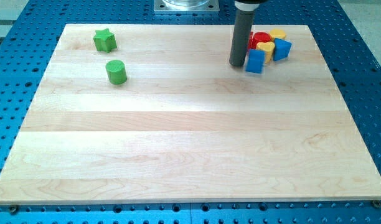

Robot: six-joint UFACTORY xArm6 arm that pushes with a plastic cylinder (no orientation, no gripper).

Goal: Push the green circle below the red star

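The green circle [116,72] sits on the wooden board near the view's upper left, just below a green star [104,40]. At the view's upper right is a tight cluster of blocks: a red block [260,40] partly hidden behind the rod, whose shape I cannot make out, a red cylinder, two yellow blocks [277,33] [266,47] and two blue blocks [255,61] [282,50]. My tip [238,64] rests at the cluster's left side, touching or almost touching the nearer blue block. It is far to the right of the green circle.
The wooden board [190,155] lies on a blue perforated table [365,74]. The arm's metal base plate [186,5] shows at the view's top edge.
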